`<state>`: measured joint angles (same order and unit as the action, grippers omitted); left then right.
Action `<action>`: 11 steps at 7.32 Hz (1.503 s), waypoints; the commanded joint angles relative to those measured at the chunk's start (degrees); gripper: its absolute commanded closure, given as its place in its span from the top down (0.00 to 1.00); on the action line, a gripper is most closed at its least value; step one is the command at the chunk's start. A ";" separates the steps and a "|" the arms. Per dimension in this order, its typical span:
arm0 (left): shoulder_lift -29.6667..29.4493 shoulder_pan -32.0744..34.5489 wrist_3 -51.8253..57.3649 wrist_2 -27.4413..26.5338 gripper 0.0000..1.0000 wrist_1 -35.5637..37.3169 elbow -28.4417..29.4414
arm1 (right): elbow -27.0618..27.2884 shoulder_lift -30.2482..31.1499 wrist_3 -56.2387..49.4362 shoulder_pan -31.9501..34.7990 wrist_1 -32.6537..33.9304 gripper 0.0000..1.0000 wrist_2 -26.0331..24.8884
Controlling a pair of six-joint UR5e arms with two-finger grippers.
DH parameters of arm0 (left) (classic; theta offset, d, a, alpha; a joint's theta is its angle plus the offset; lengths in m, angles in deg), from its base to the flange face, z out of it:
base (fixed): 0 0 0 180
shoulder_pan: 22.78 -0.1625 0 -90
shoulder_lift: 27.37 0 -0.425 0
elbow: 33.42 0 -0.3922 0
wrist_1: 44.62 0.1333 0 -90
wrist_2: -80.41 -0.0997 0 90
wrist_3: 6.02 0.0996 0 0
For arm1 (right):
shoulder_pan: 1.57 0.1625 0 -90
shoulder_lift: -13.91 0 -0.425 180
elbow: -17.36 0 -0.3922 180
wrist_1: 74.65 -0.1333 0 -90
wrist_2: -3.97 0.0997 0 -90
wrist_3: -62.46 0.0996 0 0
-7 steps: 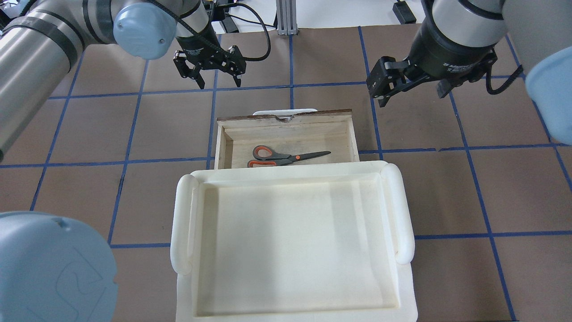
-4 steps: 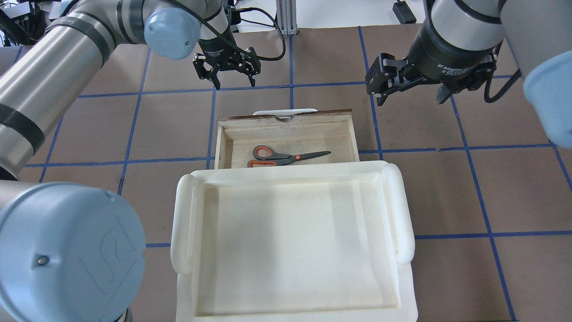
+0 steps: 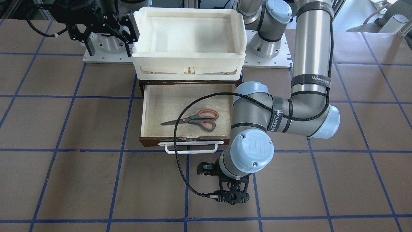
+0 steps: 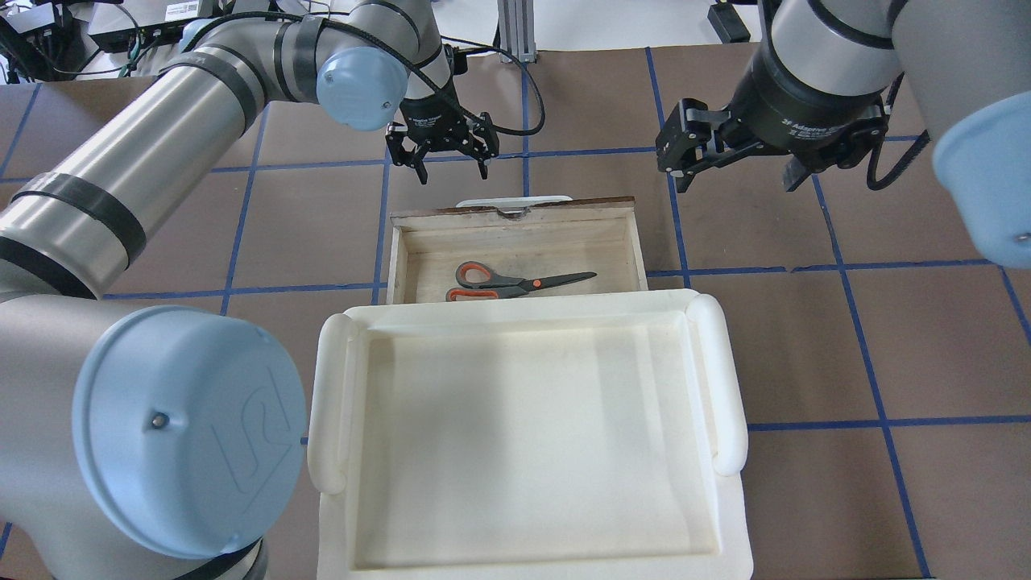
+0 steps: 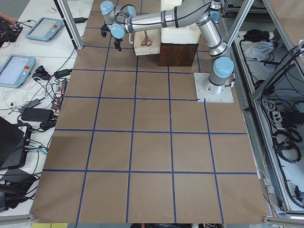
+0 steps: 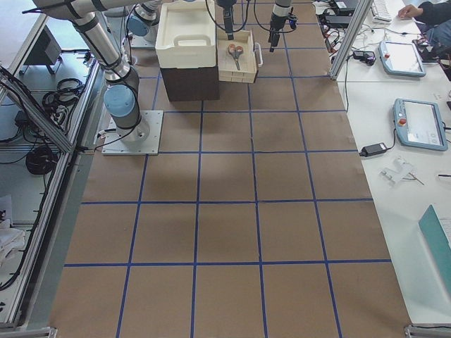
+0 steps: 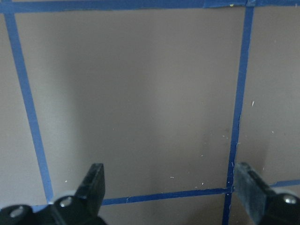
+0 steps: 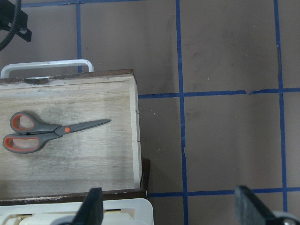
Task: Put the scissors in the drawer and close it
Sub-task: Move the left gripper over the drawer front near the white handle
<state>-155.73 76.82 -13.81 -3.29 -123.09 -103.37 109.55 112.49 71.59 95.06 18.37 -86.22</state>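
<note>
The scissors (image 4: 515, 282), with grey-and-orange handles and dark blades, lie flat inside the open wooden drawer (image 4: 637, 250). They also show in the front view (image 3: 193, 120) and the right wrist view (image 8: 51, 133). The drawer's white bar handle (image 4: 514, 200) faces away from the robot. My left gripper (image 4: 453, 173) is open and empty, above the table just beyond the handle and a little left of it; its view shows only bare table between its fingers (image 7: 93, 183). My right gripper (image 4: 734, 179) is open and empty, up high beyond the drawer's right corner.
A white plastic tray (image 4: 725, 379) sits on top of the dark cabinet that the drawer slides out of, and covers the drawer's rear part. The brown table mat has blue tape grid lines. The left arm's cable (image 3: 176, 129) hangs over the drawer front.
My left arm has moved a little to the right, bringing its open gripper closer to the drawer handle. The right gripper has barely shifted. The scissors and drawer have not moved.
</note>
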 commanded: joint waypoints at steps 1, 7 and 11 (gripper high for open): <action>-0.57 0.25 -0.12 0.47 1.00 -2.38 -0.01 | 0.09 0.03 2.82 -0.04 0.23 1.00 0.10; 1.97 0.42 -0.12 1.88 1.00 -12.67 -0.01 | 0.09 -0.58 2.99 -0.04 3.38 1.00 0.19; 3.38 -0.10 -0.12 1.88 1.00 -16.97 -0.01 | 0.09 -1.02 2.91 -0.04 5.24 1.00 0.19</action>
<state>-152.87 76.77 -13.92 -1.42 -138.70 -103.38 109.64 111.54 74.57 95.02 23.41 -86.03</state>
